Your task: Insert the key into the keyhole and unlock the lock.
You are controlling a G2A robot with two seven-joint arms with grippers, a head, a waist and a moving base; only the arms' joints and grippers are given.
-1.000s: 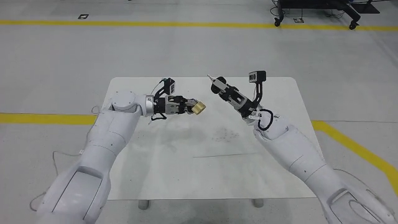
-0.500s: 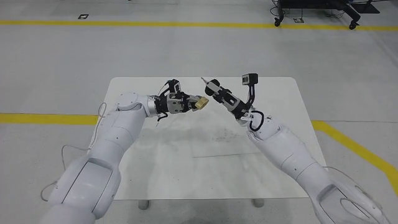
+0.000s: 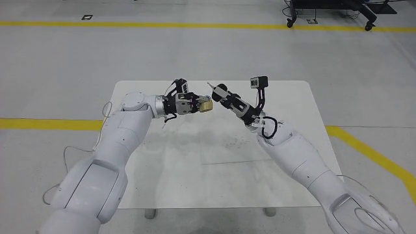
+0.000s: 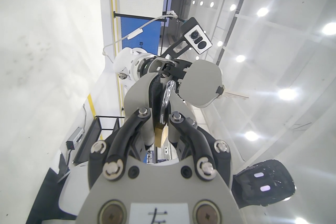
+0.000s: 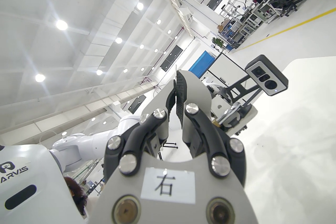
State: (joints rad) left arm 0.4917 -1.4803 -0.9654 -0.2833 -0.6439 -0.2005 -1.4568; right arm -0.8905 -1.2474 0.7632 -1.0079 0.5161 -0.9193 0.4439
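Two hands hovering over counter (image 3: 195,169): left hand (image 3: 197,106) clenching lock (image 3: 205,106), right hand (image 3: 219,92) pinching key (image 3: 210,86). Aligning stage, likely; next needing key tip pointing into keyhole.

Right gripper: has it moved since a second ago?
Yes. The right gripper, shut on the key, has shifted away from the table's right edge, toward the lock.

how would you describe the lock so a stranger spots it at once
Over the far part of the white rectangular table, the left gripper and right gripper face tip to tip. The left one's jaws hold a small brass-coloured padlock with a silver shackle. It is the only golden thing; the thin silver key opposite is pale.
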